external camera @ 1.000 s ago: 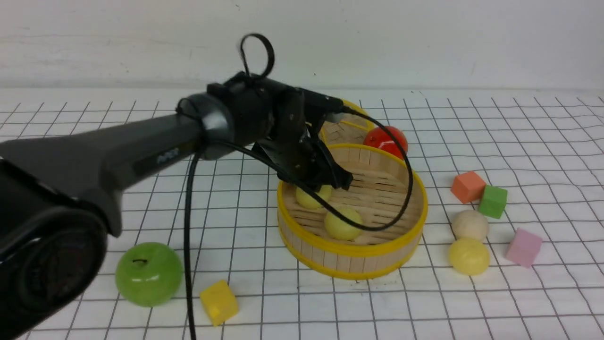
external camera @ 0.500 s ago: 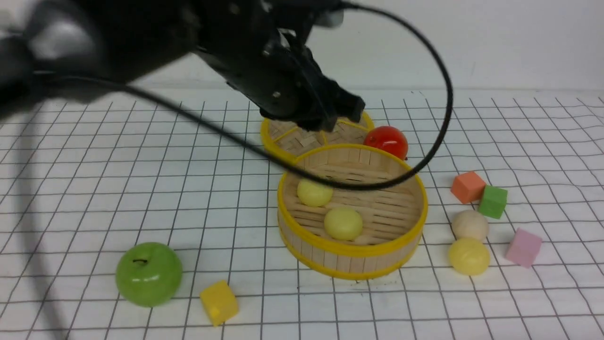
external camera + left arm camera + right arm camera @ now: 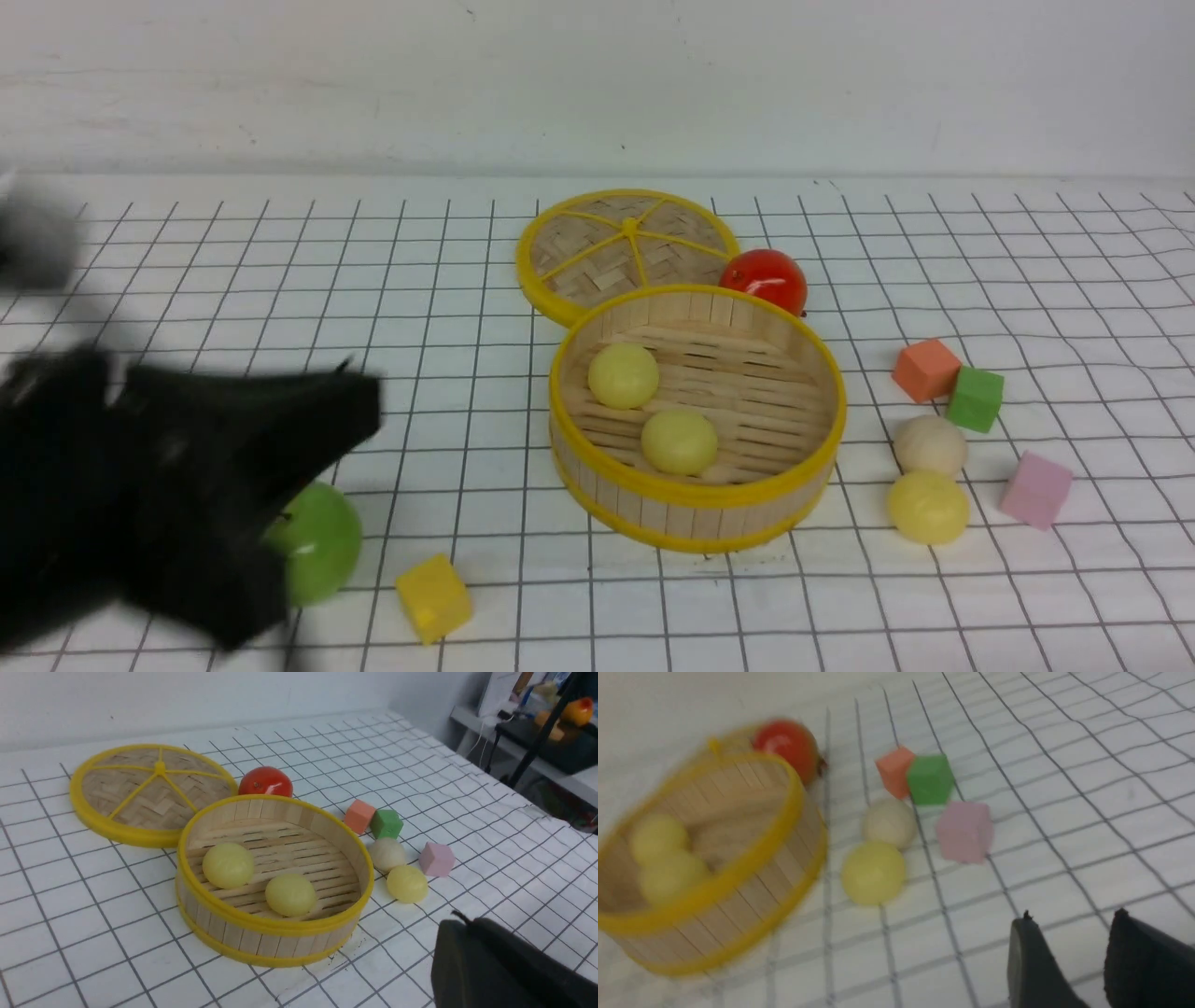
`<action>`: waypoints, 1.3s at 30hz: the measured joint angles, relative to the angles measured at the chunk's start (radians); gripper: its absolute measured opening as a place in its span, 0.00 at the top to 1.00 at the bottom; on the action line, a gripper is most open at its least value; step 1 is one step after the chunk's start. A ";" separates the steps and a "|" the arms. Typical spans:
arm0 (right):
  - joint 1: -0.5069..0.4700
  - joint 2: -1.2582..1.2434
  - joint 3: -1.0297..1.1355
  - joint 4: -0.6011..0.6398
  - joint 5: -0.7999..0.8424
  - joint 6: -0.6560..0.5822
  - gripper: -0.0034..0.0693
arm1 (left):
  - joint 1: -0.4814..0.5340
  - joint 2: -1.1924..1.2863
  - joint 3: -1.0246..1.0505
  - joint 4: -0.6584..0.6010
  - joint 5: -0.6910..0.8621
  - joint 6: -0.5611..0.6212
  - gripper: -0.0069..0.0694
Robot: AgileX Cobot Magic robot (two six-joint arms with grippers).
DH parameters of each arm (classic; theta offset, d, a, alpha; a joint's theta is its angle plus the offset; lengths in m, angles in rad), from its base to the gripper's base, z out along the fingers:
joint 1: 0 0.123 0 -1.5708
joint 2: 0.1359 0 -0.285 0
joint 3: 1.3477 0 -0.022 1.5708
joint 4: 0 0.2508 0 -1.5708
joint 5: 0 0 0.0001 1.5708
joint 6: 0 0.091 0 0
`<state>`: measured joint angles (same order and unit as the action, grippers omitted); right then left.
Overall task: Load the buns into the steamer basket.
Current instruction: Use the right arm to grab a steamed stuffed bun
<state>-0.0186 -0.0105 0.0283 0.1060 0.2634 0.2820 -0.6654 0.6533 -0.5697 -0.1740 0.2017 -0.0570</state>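
Currently two of the buns lie inside the steamer basket (image 3: 672, 515), which stands on the gridded desk (image 3: 187, 280) near the middle of the front view. The rear yellow bun (image 3: 623, 374) sits toward the basket's left wall. The front yellow bun (image 3: 679, 441) sits closer to its near rim, and the two are slightly apart on the slatted floor.

The other two buns rest on the desk just to the right of the basket. The off-white bun (image 3: 930, 444) is the farther one. The loose yellow bun (image 3: 927, 506) is right in front of it, touching or nearly so. Around them lie an orange cube (image 3: 925, 369) and a green cube (image 3: 975, 399), set side by side, and a pink cube (image 3: 1035, 489) further right.

Behind the basket the woven lid (image 3: 625, 247) lies flat, its rim tucked behind the basket's far wall. A red fruit (image 3: 764, 278) sits beside it. At the front left a yellow cube (image 3: 432, 597) lies near the green apple (image 3: 322, 541).

The left fingers (image 3: 355, 411) are a dark blur low on the left, partly covering the apple. In the left wrist view they appear as one closed mass, pressed together on nothing. The right fingers (image 3: 1031, 961) show only in the right wrist view. Their tips stand partly spread with bare desk between them, empty, and well apart from the loose buns.
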 joint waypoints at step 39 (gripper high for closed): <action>0.249 1.793 -1.244 -0.014 0.602 -0.166 0.52 | 0.000 -0.208 0.292 -0.013 -0.202 0.005 0.93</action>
<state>0.2299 1.7821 -1.2154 0.0918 0.8652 0.1160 -0.6654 0.4450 -0.2774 -0.1869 0.0000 -0.0523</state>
